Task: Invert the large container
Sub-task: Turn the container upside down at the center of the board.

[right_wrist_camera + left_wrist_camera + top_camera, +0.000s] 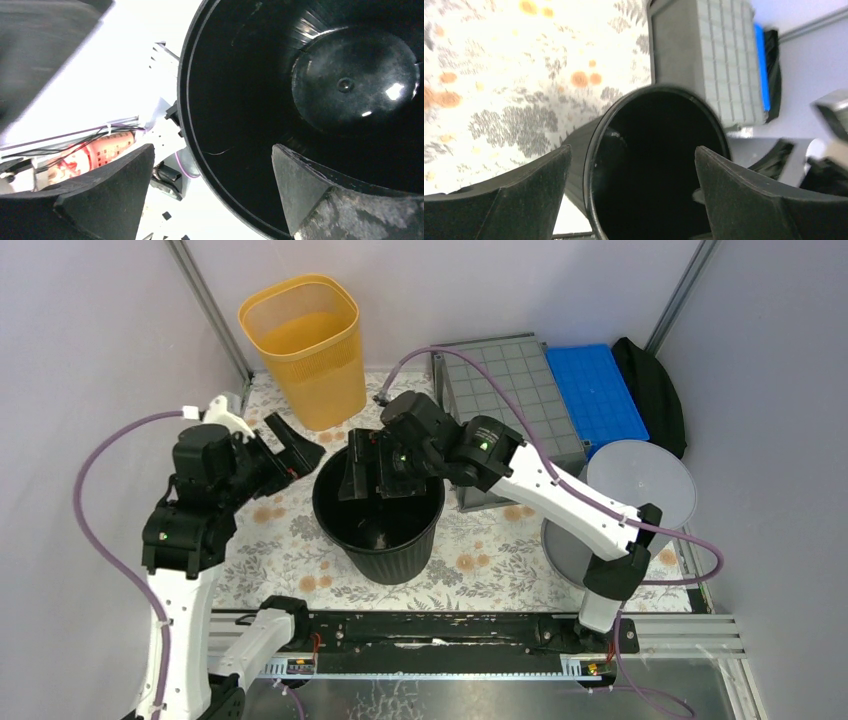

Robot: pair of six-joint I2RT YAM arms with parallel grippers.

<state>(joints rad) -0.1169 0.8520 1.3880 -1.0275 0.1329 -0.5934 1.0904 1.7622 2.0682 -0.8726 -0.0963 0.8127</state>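
Large container [505, 405] sits gridded underside up at the table's [270, 540] back, near the right hand [368, 478], spread wide over the black bin [385, 540], gripping nothing; left hand [290, 450] wide open, empty.

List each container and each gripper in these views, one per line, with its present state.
large container: upside down, gridded underside up.
black bin: upright, mouth open.
yellow bin: upright, mouth open.
blue tray: lying flat beside the large container.
grey bucket: apparently inverted, flat face up.
left gripper: open, holding nothing.
right gripper: open, straddling the black bin's rim.
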